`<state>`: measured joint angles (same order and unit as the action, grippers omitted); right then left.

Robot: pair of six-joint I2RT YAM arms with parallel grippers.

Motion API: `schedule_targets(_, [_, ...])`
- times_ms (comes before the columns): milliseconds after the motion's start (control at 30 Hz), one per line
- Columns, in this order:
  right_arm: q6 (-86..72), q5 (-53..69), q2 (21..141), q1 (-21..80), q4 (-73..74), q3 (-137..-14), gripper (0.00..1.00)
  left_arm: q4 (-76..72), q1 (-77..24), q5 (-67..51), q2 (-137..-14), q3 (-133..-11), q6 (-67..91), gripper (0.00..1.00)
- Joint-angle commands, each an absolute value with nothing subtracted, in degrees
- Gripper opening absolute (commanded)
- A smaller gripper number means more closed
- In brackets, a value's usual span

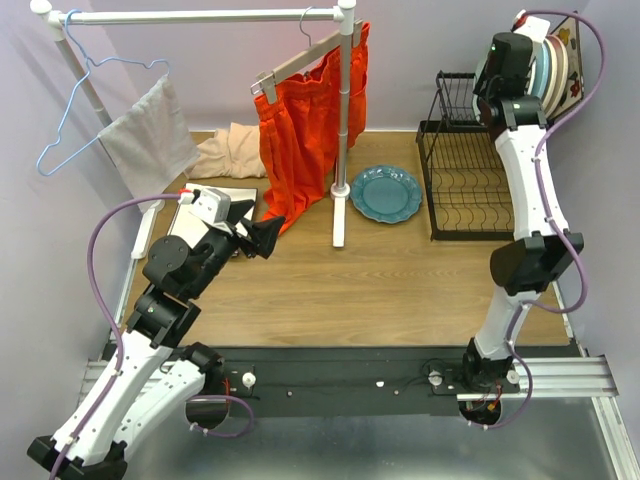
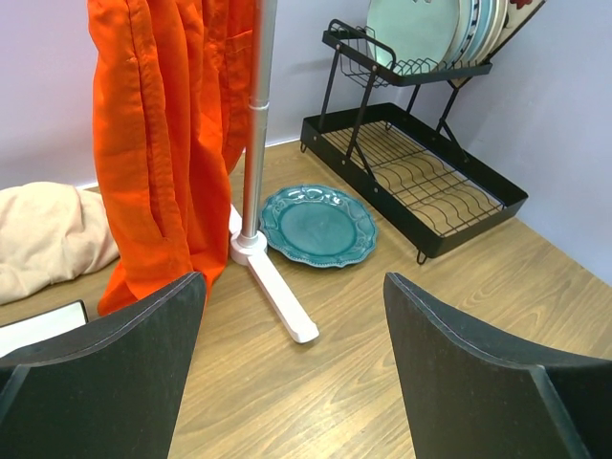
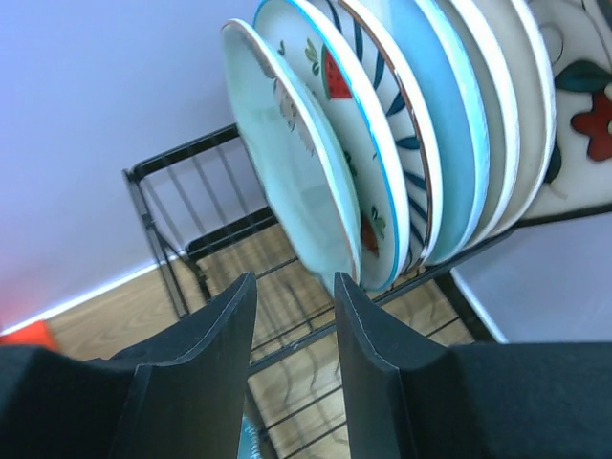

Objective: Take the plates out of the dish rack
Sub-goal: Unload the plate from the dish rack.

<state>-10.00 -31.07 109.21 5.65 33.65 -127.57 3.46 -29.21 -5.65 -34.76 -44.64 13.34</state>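
The black wire dish rack [image 1: 470, 190] stands at the right; it also shows in the left wrist view [image 2: 421, 182]. Several plates [image 1: 555, 65] stand upright in its upper shelf. In the right wrist view the pale mint plate [image 3: 287, 153] is foremost, then a fruit-patterned one [image 3: 359, 143], a blue-striped one, light blue, cream, and a square flowered one [image 3: 583, 105]. My right gripper [image 3: 295, 287] is open, its jaws just below the mint plate's lower rim, holding nothing. A teal plate [image 1: 386, 193] lies flat on the table. My left gripper [image 2: 295, 287] is open and empty, well left of it.
A white clothes rail [image 1: 343, 130] with an orange garment [image 1: 300, 130] stands mid-table, its foot [image 2: 277, 292] beside the teal plate. A blue hanger [image 1: 75, 110] and grey cloth [image 1: 150, 135] hang, and beige cloth [image 1: 230, 150] and a flat white item [image 1: 215, 200] lie at the left.
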Motion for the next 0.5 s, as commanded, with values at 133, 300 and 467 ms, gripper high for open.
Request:
schedule_targets(133, [-0.6, -33.8, 116.0, 4.3, 30.5, -136.0, 0.47, 2.7, -28.9, -5.7, -34.2, -44.6, 12.7, 0.84])
schedule_targets(300, [5.1, -35.3, 117.6, 4.0, 28.7, -136.8, 0.47, 2.8, -28.9, -4.6, -34.0, -44.6, 12.6, 0.84])
schedule_targets(467, [7.5, -35.3, 118.9, 3.7, 25.8, -137.5, 0.46, 2.8, -28.9, -5.4, -35.2, -44.7, 12.5, 0.84])
